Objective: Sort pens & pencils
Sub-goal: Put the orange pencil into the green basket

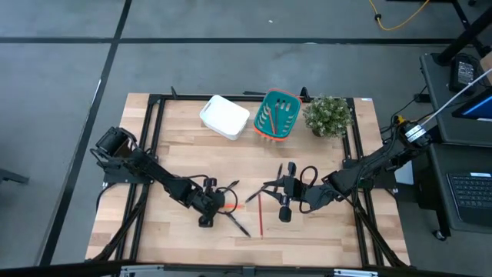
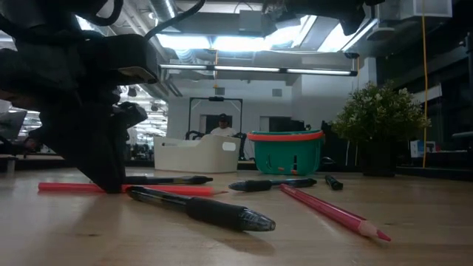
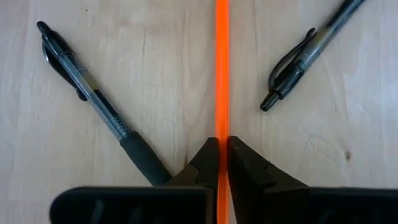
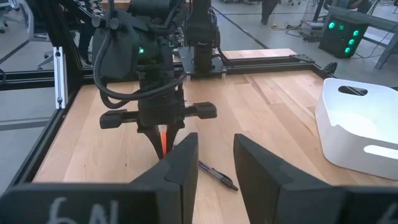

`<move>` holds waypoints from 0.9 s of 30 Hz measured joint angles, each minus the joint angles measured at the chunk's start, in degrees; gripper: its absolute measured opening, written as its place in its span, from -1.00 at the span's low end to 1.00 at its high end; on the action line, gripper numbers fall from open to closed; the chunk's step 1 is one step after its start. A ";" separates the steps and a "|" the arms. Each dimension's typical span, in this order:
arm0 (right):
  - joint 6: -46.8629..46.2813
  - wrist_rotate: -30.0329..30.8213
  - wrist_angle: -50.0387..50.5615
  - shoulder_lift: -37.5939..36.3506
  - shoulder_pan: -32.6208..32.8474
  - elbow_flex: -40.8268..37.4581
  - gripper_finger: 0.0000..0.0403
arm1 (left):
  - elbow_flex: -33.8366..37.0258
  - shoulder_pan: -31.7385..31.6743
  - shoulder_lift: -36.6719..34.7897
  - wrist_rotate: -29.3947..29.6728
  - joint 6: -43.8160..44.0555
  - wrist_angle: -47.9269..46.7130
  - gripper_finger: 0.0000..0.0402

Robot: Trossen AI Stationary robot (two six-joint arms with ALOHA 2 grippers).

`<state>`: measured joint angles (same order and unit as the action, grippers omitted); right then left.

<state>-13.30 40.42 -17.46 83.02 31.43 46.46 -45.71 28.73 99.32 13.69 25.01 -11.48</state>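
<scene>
My left gripper [image 3: 222, 142] is low over the table's near middle [image 1: 209, 206], shut on an orange pencil [image 3: 222, 68]. Black pens lie on either side of it: one [image 3: 93, 93] with a rubber grip, another [image 3: 298, 59] with a clip. A red pencil [image 1: 261, 215] lies flat to the right, nearest the low camera's right [image 2: 332, 212]. More pens [image 2: 270, 184] lie on the wood. My right gripper [image 4: 211, 165] is open and hovers right of centre [image 1: 278, 198], facing the left gripper and touching nothing. My left gripper pinches the orange pencil's shaft [image 3: 222, 127] between its two fingers, coming from above and pointing down, with the fingers across the pencil. Pencil shows on both sides of the fingers [image 2: 111, 177], and it lies level on the table [image 2: 66, 188].
A white bin [image 1: 224, 117], a teal basket [image 1: 278, 115] with an orange rim, and a potted plant [image 1: 329, 115] stand along the far edge. A black frame [image 1: 154, 138] rims the table. A pen [image 2: 199, 209] lies close before the left gripper.
</scene>
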 joint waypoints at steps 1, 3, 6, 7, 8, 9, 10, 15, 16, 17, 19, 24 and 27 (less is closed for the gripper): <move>0.00 -0.01 0.01 0.00 0.01 0.00 -0.48 | -0.37 0.00 -0.05 0.08 -0.64 -0.09 -0.93; 0.00 0.00 0.01 0.00 0.00 0.00 -0.48 | -1.36 0.00 -0.17 0.37 -2.46 -0.60 -0.93; -0.07 0.00 0.06 0.00 0.01 0.00 -0.48 | -2.34 0.00 -0.20 0.56 -4.68 -1.33 -0.93; -0.07 -0.04 0.06 0.00 0.01 0.00 -0.48 | -2.71 0.00 -0.17 0.73 -5.18 -1.79 -0.93; -0.07 -0.02 0.06 0.00 0.01 0.00 -0.48 | -3.05 0.00 -0.25 0.82 -5.73 -2.38 -0.93; -0.09 -0.02 0.06 0.00 0.01 0.00 -0.48 | -3.40 0.00 -0.33 0.94 -6.05 -2.95 -0.93; -0.09 -0.04 0.06 0.00 -0.01 0.02 -0.48 | -3.82 0.00 -0.35 1.27 -6.13 -3.44 -0.93; -0.11 -0.04 0.10 0.00 0.00 0.00 -0.48 | -5.55 0.00 -0.83 3.67 -6.81 -6.14 -0.93; -0.12 -0.04 0.10 0.00 0.01 0.01 -0.48 | -5.89 0.00 -0.83 4.40 -7.31 -6.72 -0.93; -0.13 -0.04 0.10 0.00 0.01 0.00 -0.48 | -6.38 0.00 -0.83 4.61 -7.60 -7.05 -0.93; -0.13 -0.04 0.12 0.00 0.01 0.02 -0.48 | -7.72 0.00 -0.84 4.91 -8.07 -8.20 -0.93; -0.25 -0.07 0.12 0.60 0.00 0.02 -0.48 | -12.53 0.00 -0.92 7.21 -9.29 -14.92 -0.93; -1.26 -0.07 0.14 1.44 0.01 0.02 -0.48 | -15.72 0.00 -1.02 9.13 -10.00 -20.33 -0.93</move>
<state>-14.56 40.36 -17.32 84.47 31.44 46.48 -61.43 28.73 98.30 22.83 15.02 -31.82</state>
